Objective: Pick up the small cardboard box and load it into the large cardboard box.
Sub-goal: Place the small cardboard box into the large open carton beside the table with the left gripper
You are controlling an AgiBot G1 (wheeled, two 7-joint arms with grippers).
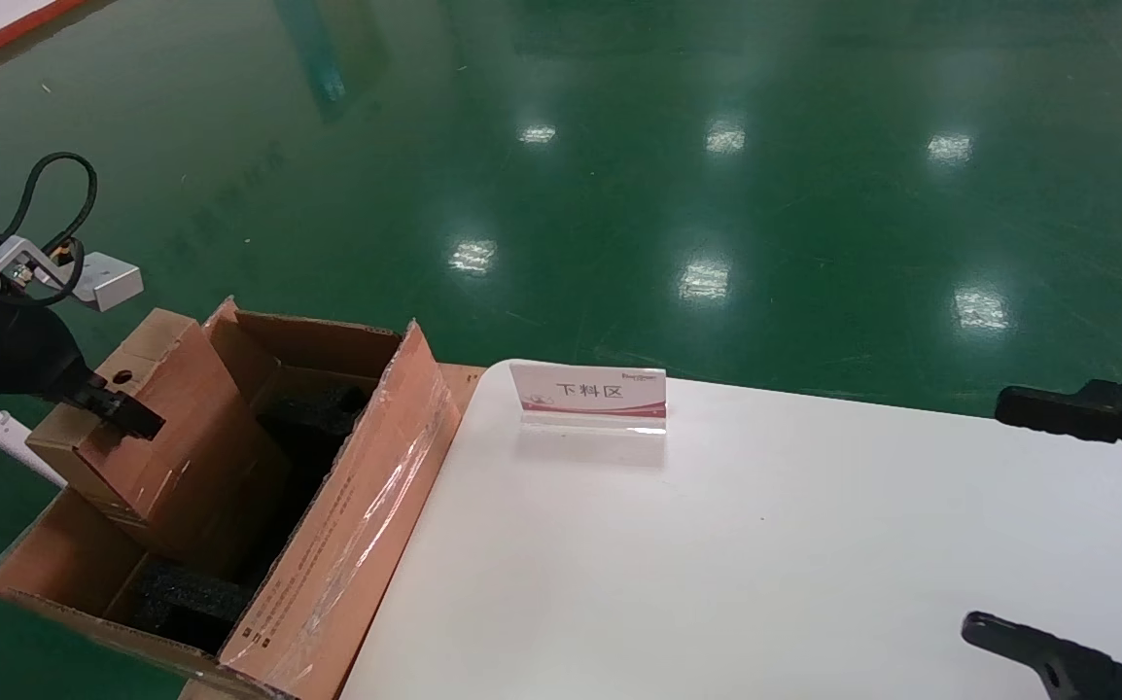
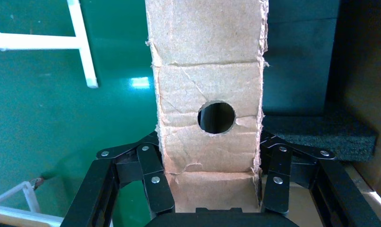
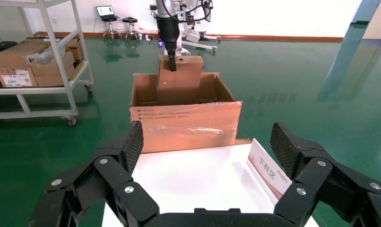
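Left gripper [image 1: 119,408] clamped on the small cardboard box [image 1: 157,428], one finger [image 2: 153,177] pressed against each side of its tan top end, the round hole [image 2: 216,117] in that flap sitting just beyond the fingertips in the left wrist view. Small cardboard box held upright and partly lowered into the large cardboard box [image 1: 328,544], its lower part below the big carton's rim, its upper part standing above the flaps; whether the bottom touches anything inside cannot be told. Black foam blocks [image 1: 192,598] lining the big carton's interior, one near the front corner, another [image 1: 313,408] toward the back beside the held box. Large cardboard box open-topped on a cardboard base, just beside the left end of the white table [image 1: 717,564], its taped, glossy side flap with small print facing the table. Acrylic sign stand [image 1: 588,395] with red-trimmed card and Chinese characters upright near the table's far edge, well apart from both grippers. Right gripper [image 3: 207,151] parked over the right end of the table, fingers spread wide with nothing between them, black textured pads [image 3: 134,142] facing each other. From the right wrist view, metal shelving cart [image 3: 37,61] with stacked cartons visible across the room, behind and to one side of the big carton.
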